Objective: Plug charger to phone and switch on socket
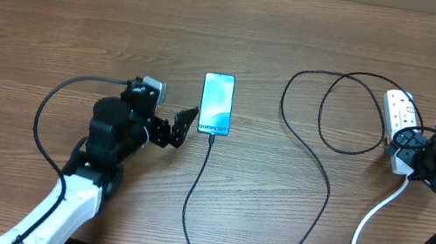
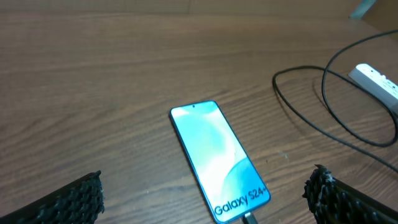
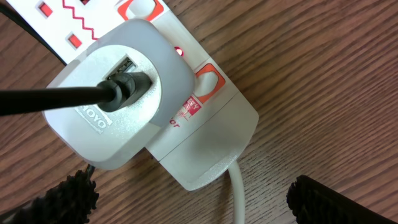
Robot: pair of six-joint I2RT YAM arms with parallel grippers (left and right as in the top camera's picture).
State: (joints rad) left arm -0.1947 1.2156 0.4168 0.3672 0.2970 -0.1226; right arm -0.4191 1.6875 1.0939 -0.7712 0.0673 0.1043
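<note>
The right hand (image 1: 401, 149) hangs over the near end of the white power strip (image 3: 211, 137), its fingers (image 3: 59, 200) apart and holding nothing. Between and just beyond them sits a white USB adapter (image 3: 143, 62) with the black charger cable (image 3: 43, 101) plugged into its face. A red-rimmed rocker switch (image 3: 208, 81) lies right beside the adapter, partly crowded by its body. That crowding looks like the main hazard: a finger coming down could strike the adapter instead of the switch and loosen it. A push could also slide the light strip across the tabletop (image 1: 60, 7), or press a neighbouring switch. The thick white cord (image 3: 238, 193) leaves the strip's near end toward the hand and could be snagged. Far to the left, the left hand (image 1: 184, 125) is also spread and empty, just left of the phone (image 1: 216, 102), whose screen is lit. The charger's tip appears seated in the phone's near edge, so a nudge from that hand might tug it out.
</note>
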